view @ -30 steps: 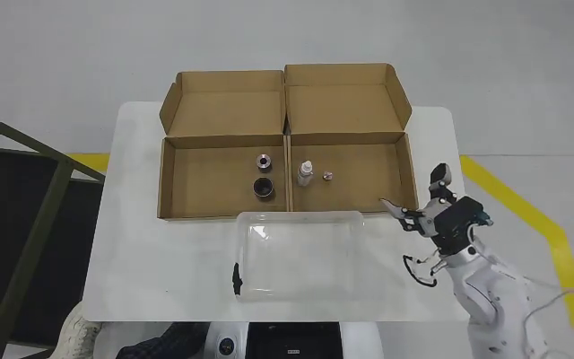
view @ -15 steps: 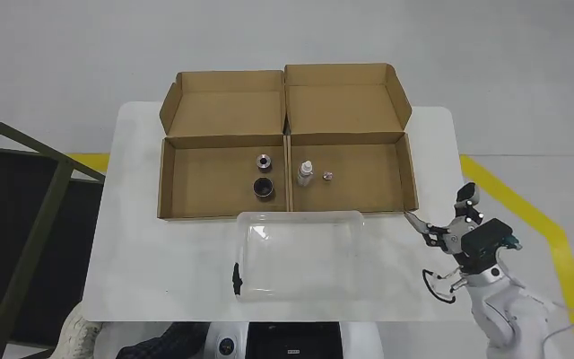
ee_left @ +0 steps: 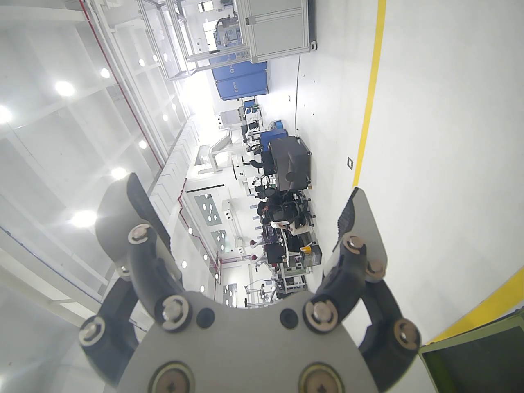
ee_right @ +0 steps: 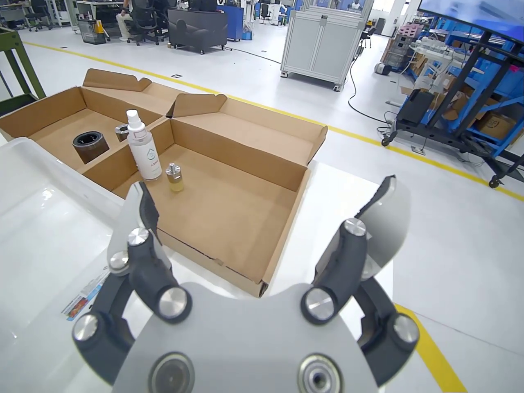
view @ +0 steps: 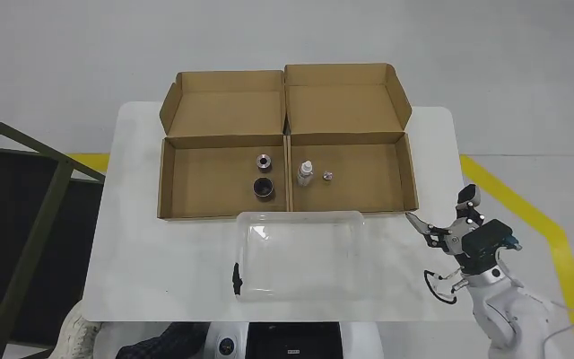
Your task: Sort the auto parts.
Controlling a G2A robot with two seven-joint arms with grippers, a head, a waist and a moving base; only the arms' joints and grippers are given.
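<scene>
White table (view: 134, 233), two open cardboard boxes side by side on its far half, left box (view: 206, 184), right box (view: 368, 179), clear tray (view: 305, 260) just before them, near the front edge.

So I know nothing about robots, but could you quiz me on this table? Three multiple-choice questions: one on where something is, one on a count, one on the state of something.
1. Where is the white spray bottle?
A. on the floor
B. upright in a cardboard box, beside the small brass fitting
C. lying on a chair

2. How many metal cylinders sit in the neighbouring box?
A. one
B. two
C. four

3. How does the right gripper stand?
A. open, holding nothing
B. shut on the bottle
C. shut on nothing

Answers:
1 B, the bottle stands next to the fitting on that box's floor.
2 B, a small silver one and a darker one show there in the top view.
3 A, its wrist view shows the fingers spread wide with nothing between them.
</scene>
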